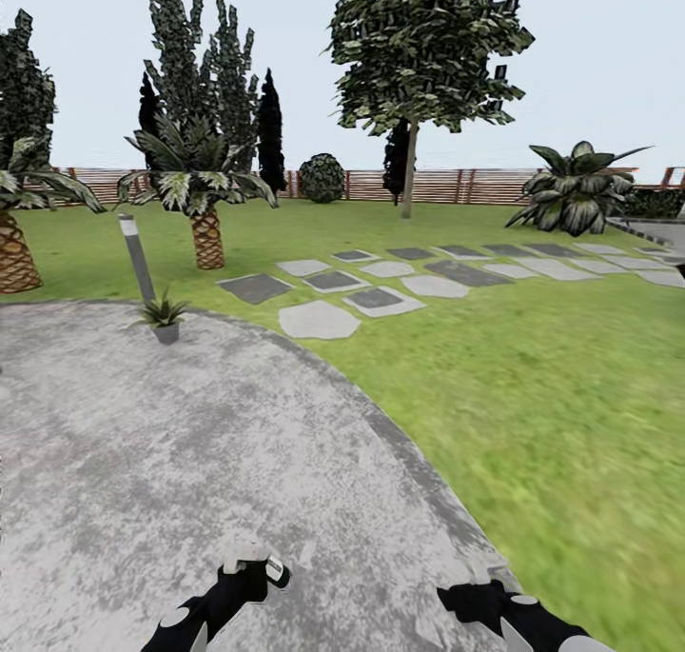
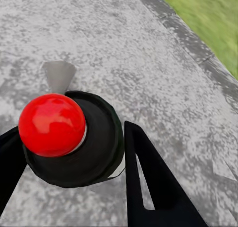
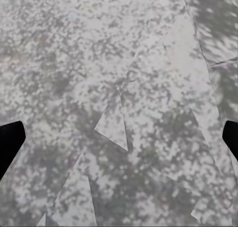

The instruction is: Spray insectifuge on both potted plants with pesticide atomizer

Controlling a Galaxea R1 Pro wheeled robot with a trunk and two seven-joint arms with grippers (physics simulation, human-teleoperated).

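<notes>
Sitting clamped in left hand [image 2: 69,152], pesticide atomizer [image 2: 74,137], above patio [image 2: 148,63]

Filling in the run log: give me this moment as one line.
left gripper: shut on pesticide atomizer | right gripper: open, nothing held | base: on stone patio | ahead: small potted plant at patio edge

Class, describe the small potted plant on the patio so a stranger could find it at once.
Start at the round grey stone patio and follow its far edge towards the palm. Beside the tilted grey lamp post sits the small potted plant, on the stone by the lawn. Unlike the palms and the big bush by the fence, it is a low tuft of thin spiky leaves in a grey pot.
</notes>
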